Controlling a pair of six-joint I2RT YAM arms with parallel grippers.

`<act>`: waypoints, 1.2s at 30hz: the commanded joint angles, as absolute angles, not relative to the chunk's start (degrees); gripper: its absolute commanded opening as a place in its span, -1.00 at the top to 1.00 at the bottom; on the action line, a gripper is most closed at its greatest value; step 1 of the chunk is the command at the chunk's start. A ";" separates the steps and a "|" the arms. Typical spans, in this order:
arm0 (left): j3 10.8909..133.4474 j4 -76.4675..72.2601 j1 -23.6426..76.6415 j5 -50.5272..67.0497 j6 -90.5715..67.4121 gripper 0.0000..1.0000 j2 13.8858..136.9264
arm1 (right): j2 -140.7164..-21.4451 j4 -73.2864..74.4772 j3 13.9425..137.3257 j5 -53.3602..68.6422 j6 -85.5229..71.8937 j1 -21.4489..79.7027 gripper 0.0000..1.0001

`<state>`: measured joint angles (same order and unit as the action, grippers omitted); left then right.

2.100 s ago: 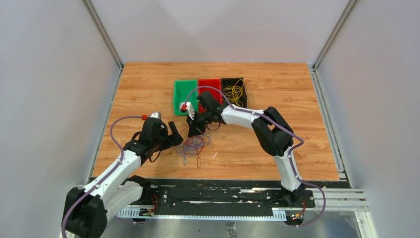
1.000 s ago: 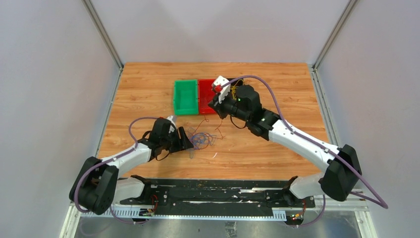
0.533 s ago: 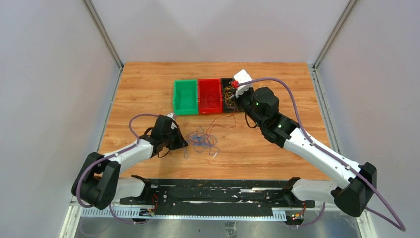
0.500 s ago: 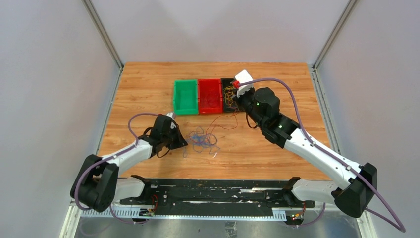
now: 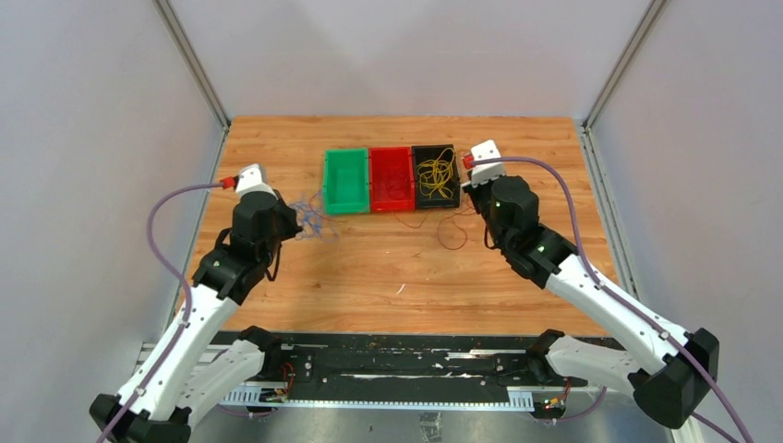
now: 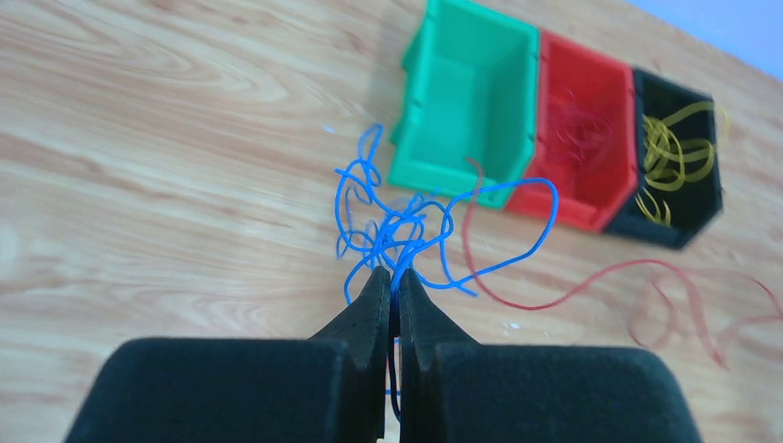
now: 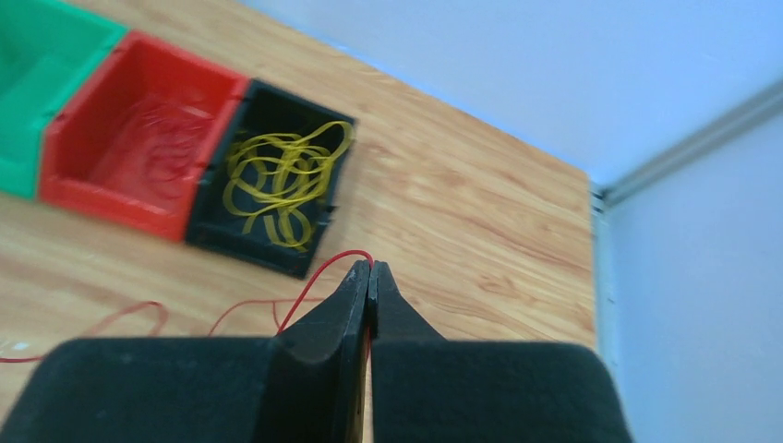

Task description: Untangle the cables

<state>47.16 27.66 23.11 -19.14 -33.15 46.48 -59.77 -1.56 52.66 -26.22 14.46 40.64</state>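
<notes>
The blue cables [image 6: 406, 221] hang as a loose tangle from my left gripper [image 6: 395, 279], which is shut on them well above the wood, in front of the green bin [image 6: 471, 101]. From above, the left gripper [image 5: 295, 221] and the blue cables [image 5: 310, 221] sit left of the green bin [image 5: 346, 209]. My right gripper [image 7: 371, 273] is shut on a red cable [image 7: 314, 286]. Seen from the top, the right gripper [image 5: 474, 205] is right of the black bin, and the red cable [image 5: 452, 236] trails over the table. The yellow cables [image 7: 277, 175] lie in the black bin [image 5: 436, 201].
Green, red [image 5: 391, 207] and black bins stand in a row at the table's middle back. Some red cables [image 7: 152, 148] lie in the red bin [image 7: 120, 208]. Grey walls and metal posts close in both sides.
The left arm has lifted the blue cables. The right arm pulled the red cable rightwards, so the two colours have come apart.
</notes>
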 commanded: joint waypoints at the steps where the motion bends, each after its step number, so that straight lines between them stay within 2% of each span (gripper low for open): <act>1: 50.36 38.70 23.35 -35.59 -32.50 1.00 42.48 | -55.26 -0.92 52.42 -35.88 17.72 37.21 1.00; 7: 51.79 41.22 23.33 -37.99 -32.16 1.00 40.64 | -52.15 -0.91 53.21 -39.43 19.64 30.45 1.00; 14: 50.85 41.13 23.31 -36.00 -32.64 1.00 41.46 | -51.55 -0.84 55.12 -35.86 19.62 26.16 1.00; 19: 49.29 39.29 23.30 -30.41 -31.50 1.00 42.68 | -51.96 -0.26 58.68 -25.75 18.54 25.93 1.00; 28: 36.02 22.90 23.33 -2.10 -31.22 1.00 44.97 | -57.01 1.19 71.68 5.33 14.23 25.99 1.00; 34: 30.65 10.92 23.38 11.24 -34.55 1.00 50.47 | -63.29 0.50 81.93 19.93 10.60 26.10 1.00; 36: 30.14 9.52 23.38 13.01 -34.84 0.88 52.89 | -65.66 -1.03 85.57 23.90 9.14 26.22 1.00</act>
<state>31.44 18.70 23.11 2.90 -33.12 49.82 -62.78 0.89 79.44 10.83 13.15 26.59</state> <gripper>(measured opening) 0.025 0.012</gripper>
